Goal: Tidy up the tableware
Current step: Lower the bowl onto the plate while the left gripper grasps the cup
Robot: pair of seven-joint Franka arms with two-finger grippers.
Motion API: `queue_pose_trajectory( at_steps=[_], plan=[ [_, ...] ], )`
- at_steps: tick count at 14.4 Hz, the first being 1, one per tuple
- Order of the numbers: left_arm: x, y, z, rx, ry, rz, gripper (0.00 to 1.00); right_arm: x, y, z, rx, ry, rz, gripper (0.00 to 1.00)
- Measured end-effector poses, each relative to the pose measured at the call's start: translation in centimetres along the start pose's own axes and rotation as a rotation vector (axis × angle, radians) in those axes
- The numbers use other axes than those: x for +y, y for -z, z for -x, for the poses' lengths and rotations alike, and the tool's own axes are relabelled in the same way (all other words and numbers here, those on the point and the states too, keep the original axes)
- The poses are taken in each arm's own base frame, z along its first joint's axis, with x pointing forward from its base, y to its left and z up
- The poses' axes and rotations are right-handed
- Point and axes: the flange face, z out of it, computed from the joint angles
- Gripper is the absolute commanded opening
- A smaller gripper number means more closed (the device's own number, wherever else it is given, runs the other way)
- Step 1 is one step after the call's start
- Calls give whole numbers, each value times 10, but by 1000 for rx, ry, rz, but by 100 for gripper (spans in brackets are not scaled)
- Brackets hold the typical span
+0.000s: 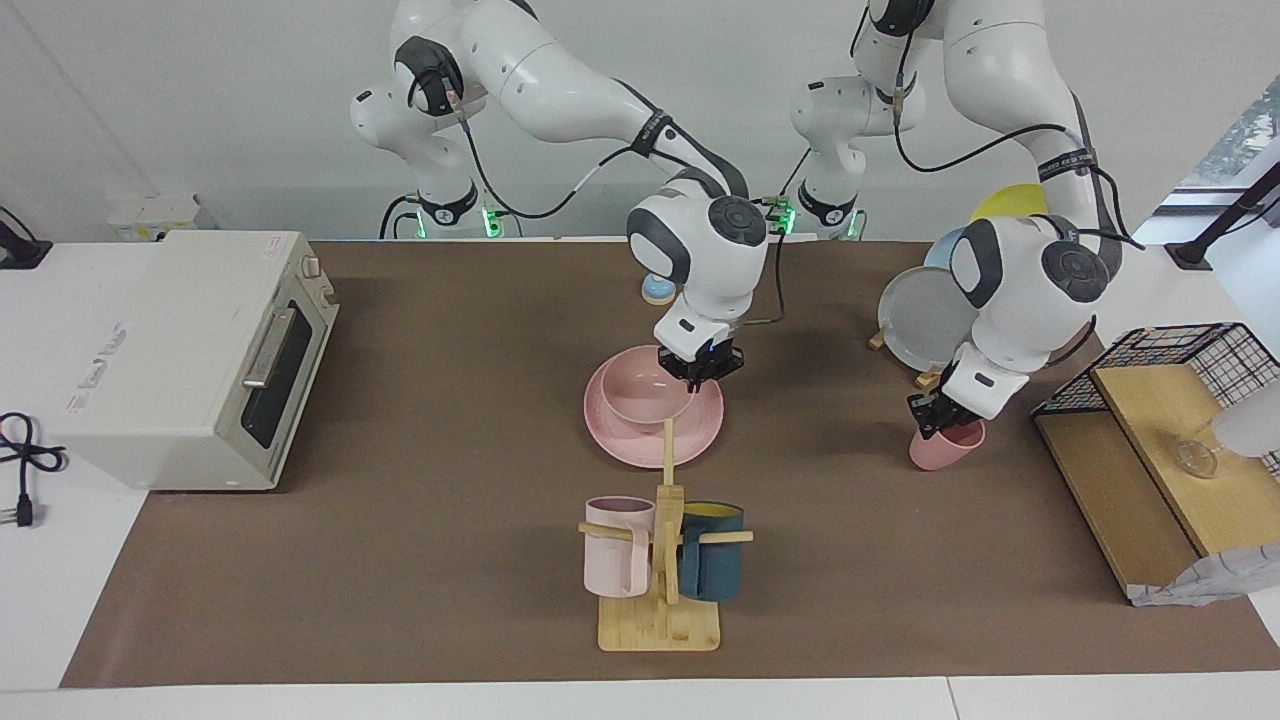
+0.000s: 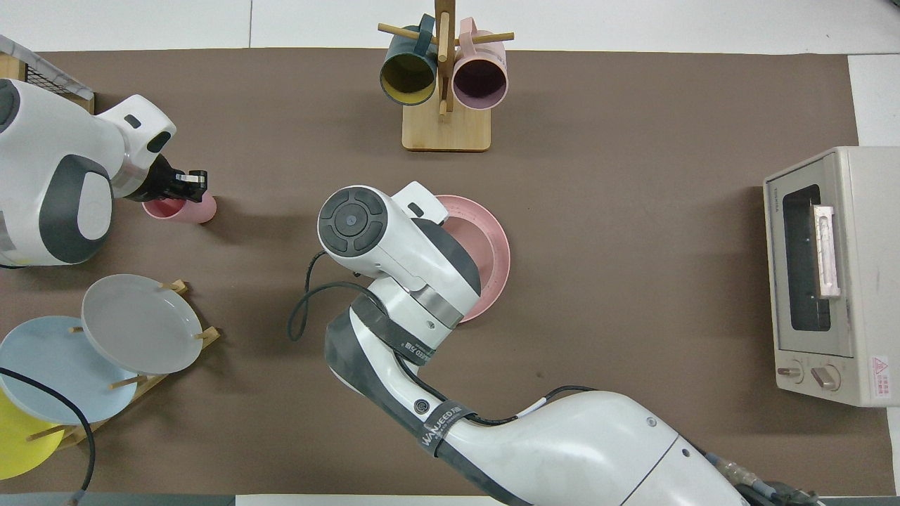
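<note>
The salmon-pink plate point(image 1: 700, 440) point(image 2: 496, 246) lies mid-table. The matching bowl point(image 1: 640, 395) sits on it; in the overhead view the right arm hides most of the bowl. My right gripper point(image 1: 702, 368) is low at the bowl's rim, on the side toward the left arm's end. The small pink tumbler cup point(image 1: 948, 447) point(image 2: 188, 209) is tilted, toward the left arm's end of the table. My left gripper point(image 1: 935, 415) point(image 2: 184, 184) is shut on the cup's rim.
A wooden mug tree point(image 1: 662, 560) with a pale pink and a dark teal mug stands farther from the robots than the plate. A toaster oven point(image 1: 190, 360) is at the right arm's end. A rack with the grey plate point(image 1: 925, 315) and a wire shelf point(image 1: 1150, 450) are at the left arm's end.
</note>
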Motion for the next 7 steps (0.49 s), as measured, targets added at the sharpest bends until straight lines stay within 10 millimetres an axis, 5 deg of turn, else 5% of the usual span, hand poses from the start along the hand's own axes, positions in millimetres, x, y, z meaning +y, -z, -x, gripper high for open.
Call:
queue_pose_trajectory(
  at_steps=[1,2,3,7],
  plan=[
    [1,16,-4,-2,-1,0,0,1,1,0,-1,-4,-4,18],
    [1,34,-8,-10,-2,0,0,1,3,-1,-5,-10,-11,69],
    [2,55,-10,-23,-3,0,0,1,7,-1,-6,-14,-19,100],
    [9,113,-6,-75,-13,-2,0,19,35,-16,8,-30,-10,100]
  ],
)
